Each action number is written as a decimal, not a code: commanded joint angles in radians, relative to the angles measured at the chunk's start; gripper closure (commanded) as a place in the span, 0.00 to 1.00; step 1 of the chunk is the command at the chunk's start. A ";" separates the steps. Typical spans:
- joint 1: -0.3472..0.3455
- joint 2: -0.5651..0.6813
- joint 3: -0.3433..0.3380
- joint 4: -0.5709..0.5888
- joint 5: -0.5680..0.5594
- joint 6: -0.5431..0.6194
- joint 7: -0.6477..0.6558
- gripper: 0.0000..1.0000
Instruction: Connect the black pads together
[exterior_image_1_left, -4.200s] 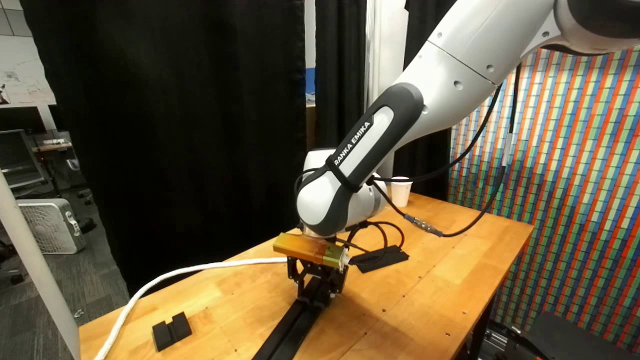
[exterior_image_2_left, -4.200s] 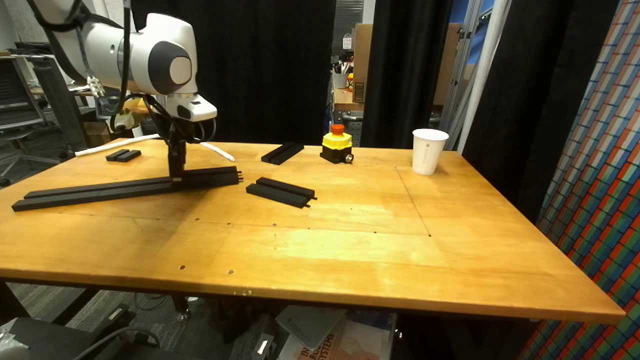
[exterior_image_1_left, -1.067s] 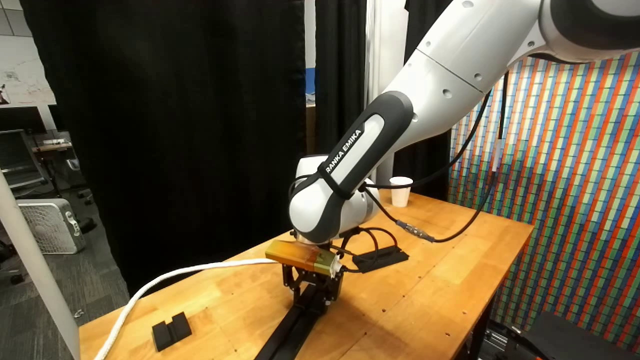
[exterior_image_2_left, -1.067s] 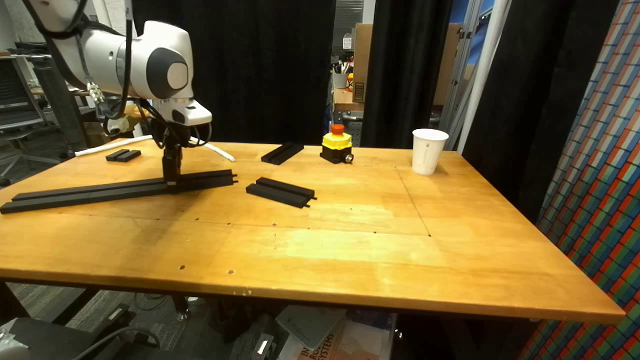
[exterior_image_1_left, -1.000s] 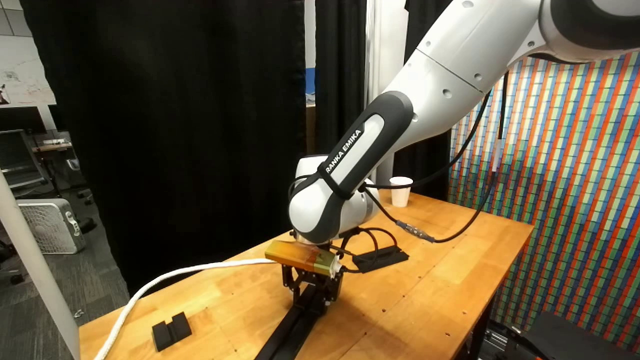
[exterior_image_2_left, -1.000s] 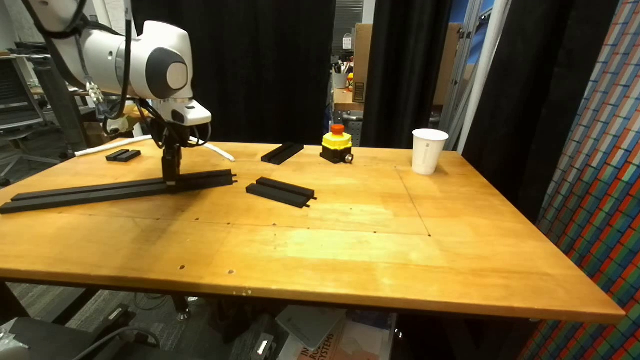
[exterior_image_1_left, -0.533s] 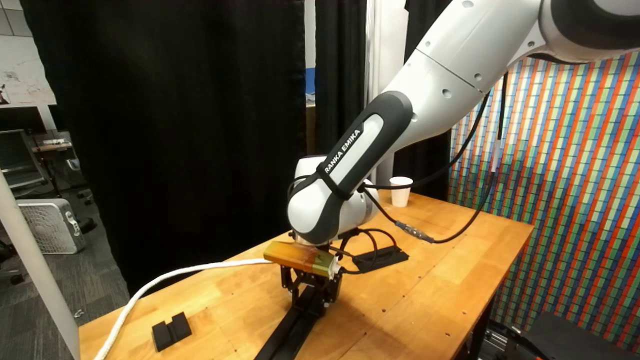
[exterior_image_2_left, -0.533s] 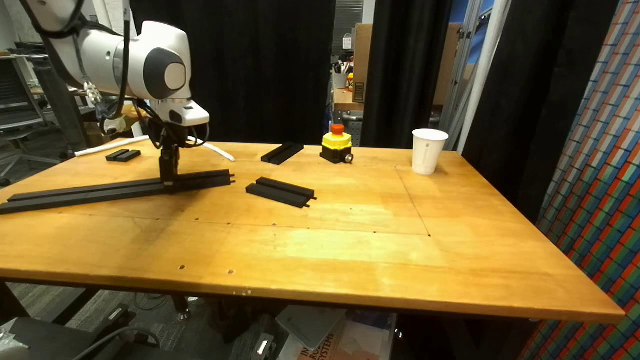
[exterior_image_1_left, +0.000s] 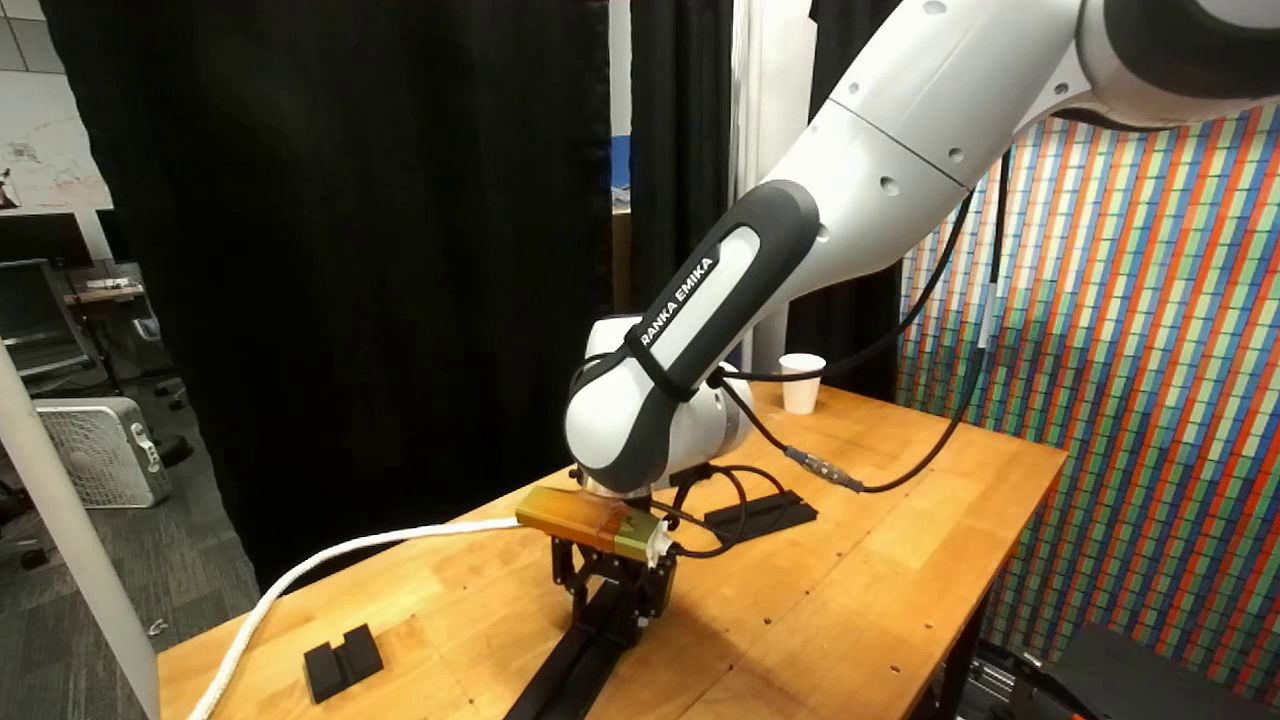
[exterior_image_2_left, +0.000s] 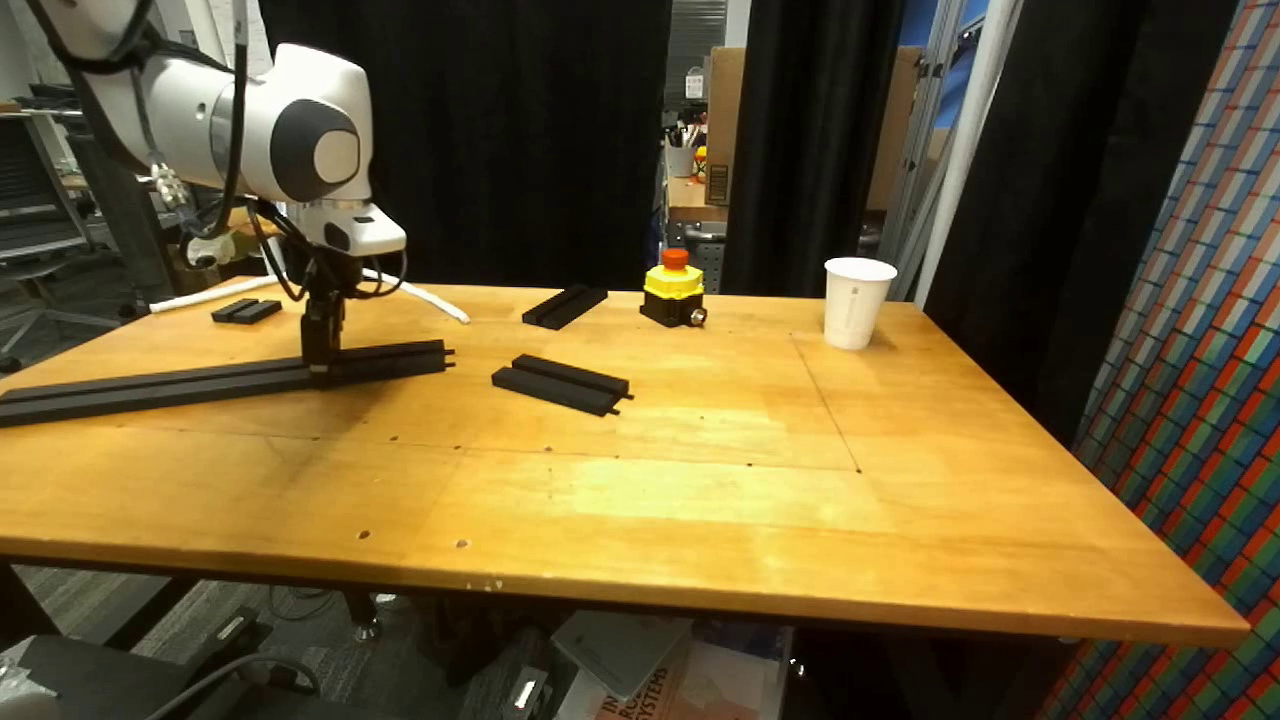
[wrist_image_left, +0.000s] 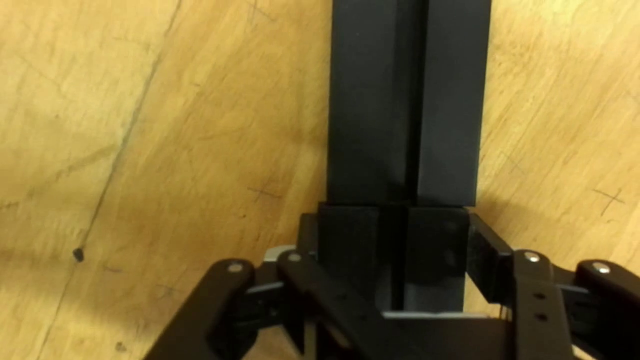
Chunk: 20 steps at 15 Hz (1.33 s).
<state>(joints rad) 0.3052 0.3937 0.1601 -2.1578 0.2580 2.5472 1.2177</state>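
The gripper (wrist_image_left: 393, 245) is clamped on the near pad (wrist_image_left: 437, 250), a grooved black section, with one of its fingers (wrist_image_left: 490, 260) against each long side. Ahead of it in the wrist view lies the far pad (wrist_image_left: 370, 115), likewise black and grooved. The two abut at a seam, grooves roughly in line; the near pad sits slightly to the left there, so the side edges are stepped. Whether the joint is locked cannot be determined. An amber-and-green housing (exterior_image_1_left: 590, 522) sits just above the fingers, and the white arm (exterior_image_1_left: 870, 220) reaches down to it.

In an exterior view the run of black pads (exterior_image_2_left: 170, 392) lies lengthwise on the wooden table (exterior_image_2_left: 700, 540), continues past the left edge of that view and ends in two pins at the other side. The gripper straddles it nearer the pinned end. Near those pins, apart and at an angle, lies a separate pinned pad (exterior_image_2_left: 562, 384); farther back lies a second separate pad (exterior_image_2_left: 566, 307), with a yellow-and-black box with a red button (exterior_image_2_left: 674, 288) near it. A short grooved block (exterior_image_1_left: 343, 664), visible in both exterior views, lies near the white cable (exterior_image_1_left: 290, 575), well apart from the gripper. A white cup (exterior_image_2_left: 858, 305) stands upright near a table corner. Black curtains (exterior_image_1_left: 350, 250) hang behind the table
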 joint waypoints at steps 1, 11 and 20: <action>-0.005 0.031 0.025 0.007 0.040 0.035 -0.027 0.55; -0.008 0.054 0.042 0.032 0.064 0.035 -0.067 0.55; -0.006 0.079 0.049 0.068 0.069 0.030 -0.094 0.55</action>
<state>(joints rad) 0.3049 0.4206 0.1932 -2.1253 0.2940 2.5607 1.1615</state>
